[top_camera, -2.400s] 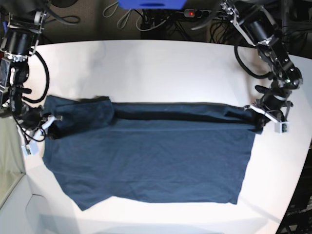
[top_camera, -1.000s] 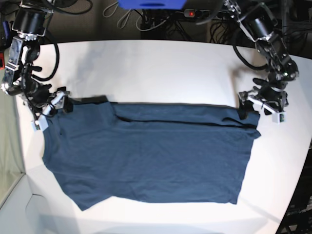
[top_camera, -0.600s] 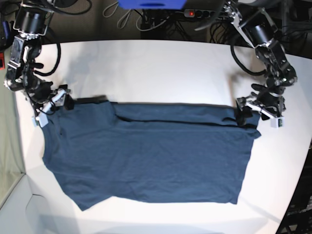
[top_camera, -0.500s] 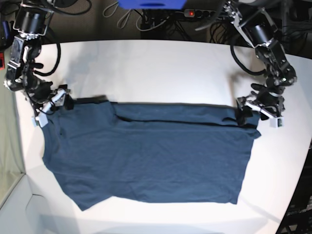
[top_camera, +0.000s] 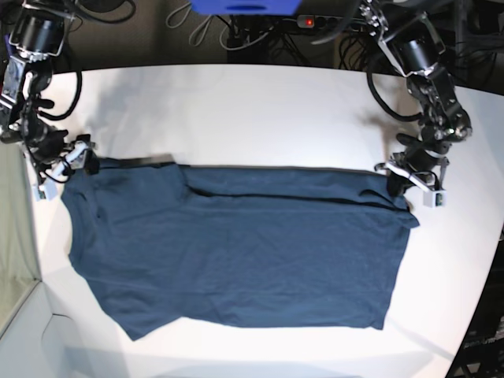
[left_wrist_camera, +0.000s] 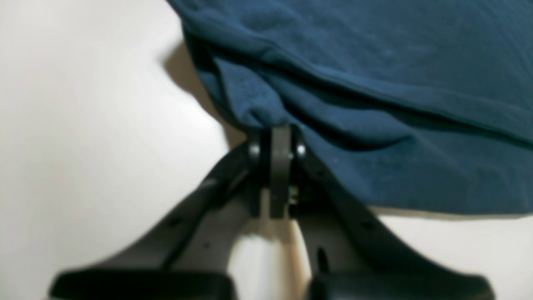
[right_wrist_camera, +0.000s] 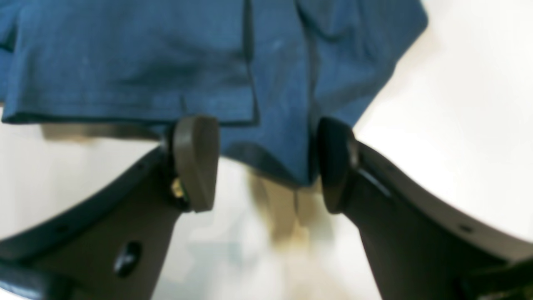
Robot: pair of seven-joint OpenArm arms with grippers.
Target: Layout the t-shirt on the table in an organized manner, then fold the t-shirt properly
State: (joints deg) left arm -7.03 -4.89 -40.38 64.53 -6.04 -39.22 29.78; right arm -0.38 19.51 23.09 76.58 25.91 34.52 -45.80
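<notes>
T-shirt [top_camera: 236,252] lies spread across mid-frame on the table [top_camera: 260,110] in base view; soft, limp, light cloth, so it'll sag and wrinkle unless pulled taut from corners. Left gripper [left_wrist_camera: 275,137] pinched closed on a bunched edge at frame right. Right gripper [right_wrist_camera: 264,162] spread wide astride the hem corner, upper left, gripping nothing. Best holds: hem corners/shoulder seams.
</notes>
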